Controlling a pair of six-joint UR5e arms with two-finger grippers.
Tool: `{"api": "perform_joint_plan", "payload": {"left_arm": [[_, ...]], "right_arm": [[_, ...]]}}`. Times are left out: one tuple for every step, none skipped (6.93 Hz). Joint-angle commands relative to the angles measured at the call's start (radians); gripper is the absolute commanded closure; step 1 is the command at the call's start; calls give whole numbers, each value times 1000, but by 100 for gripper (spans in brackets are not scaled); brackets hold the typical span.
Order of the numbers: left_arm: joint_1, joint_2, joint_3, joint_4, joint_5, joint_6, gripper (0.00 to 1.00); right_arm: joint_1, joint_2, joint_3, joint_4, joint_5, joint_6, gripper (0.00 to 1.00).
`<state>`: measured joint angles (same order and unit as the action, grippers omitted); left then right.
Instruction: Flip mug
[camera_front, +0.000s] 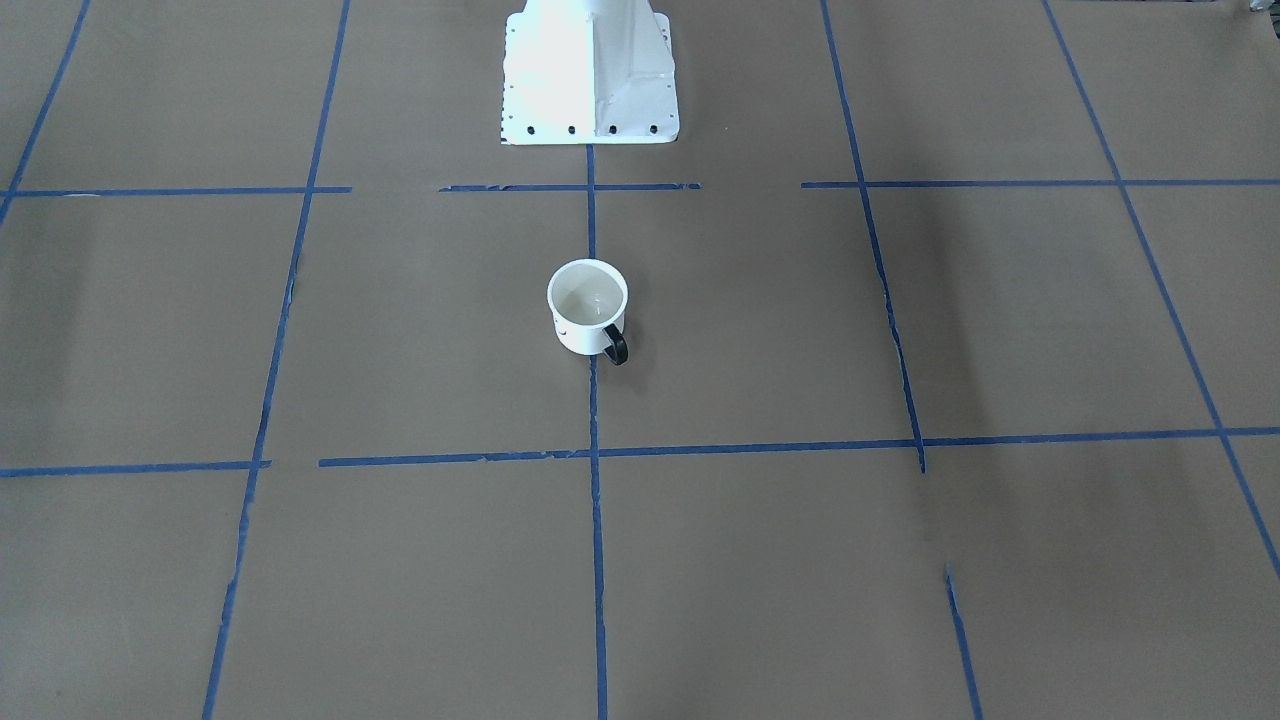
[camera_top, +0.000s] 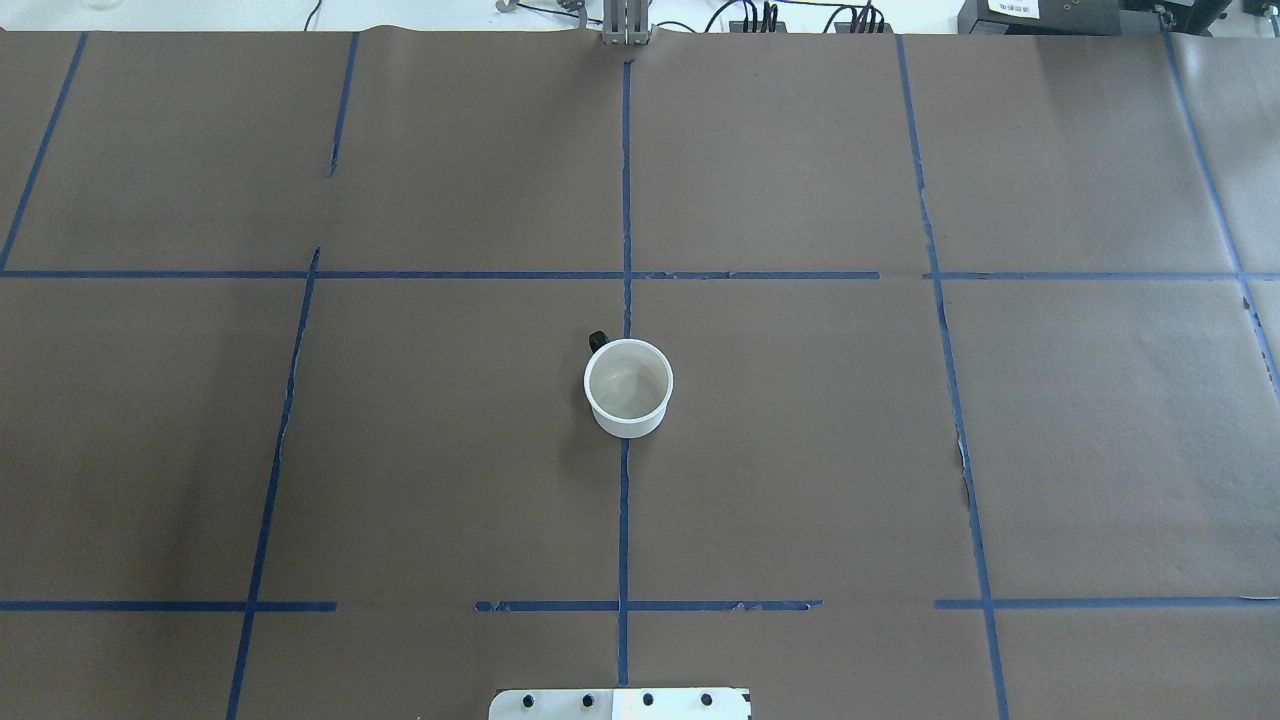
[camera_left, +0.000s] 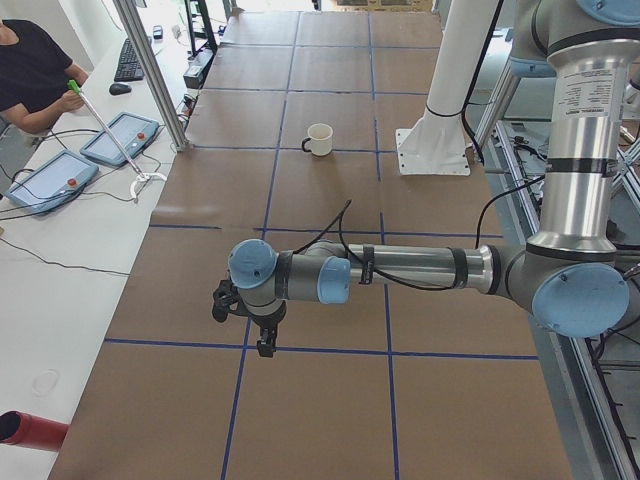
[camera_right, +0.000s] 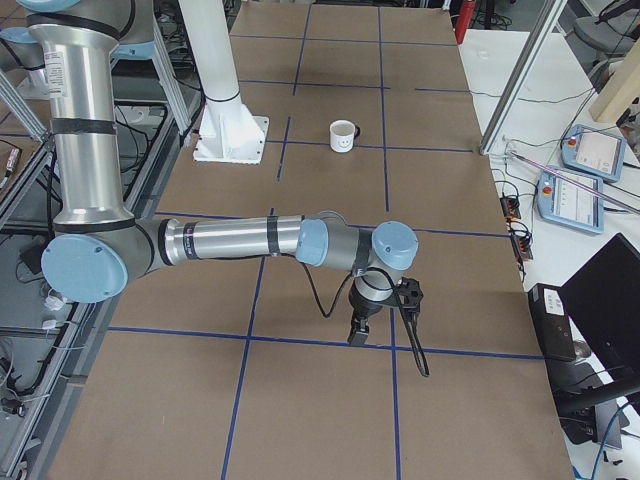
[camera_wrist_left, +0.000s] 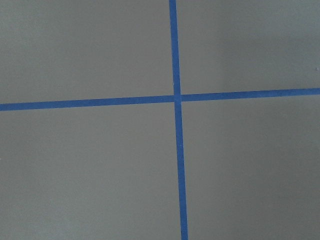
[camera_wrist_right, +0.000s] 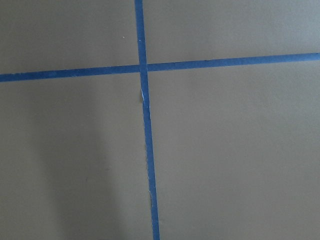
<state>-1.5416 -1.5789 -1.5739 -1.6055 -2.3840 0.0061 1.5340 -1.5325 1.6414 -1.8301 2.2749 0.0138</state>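
The small white mug (camera_top: 628, 388) stands upright, mouth up, at the middle of the table on the centre tape line. Its black handle (camera_front: 615, 347) points away from the robot base. It also shows in the front-facing view (camera_front: 588, 320), the left side view (camera_left: 319, 139) and the right side view (camera_right: 343, 136), where its plain white side shows. My left gripper (camera_left: 262, 345) hangs far from the mug at the table's left end. My right gripper (camera_right: 358, 335) hangs far from it at the right end. I cannot tell whether either is open or shut. Both wrist views show only paper and tape.
The table is covered in brown paper (camera_top: 800, 450) with a grid of blue tape. The white robot base (camera_front: 590, 70) stands behind the mug. An operator (camera_left: 30, 70) sits at a side desk with control pendants (camera_left: 120, 137). A pendant (camera_right: 597, 152) lies on the other side.
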Motion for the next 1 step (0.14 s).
{"api": "perform_joint_plan", "payload": {"left_arm": [[-2,-3,0,1,0,0,0]], "right_arm": [[0,0,0,0,0,0,0]]}}
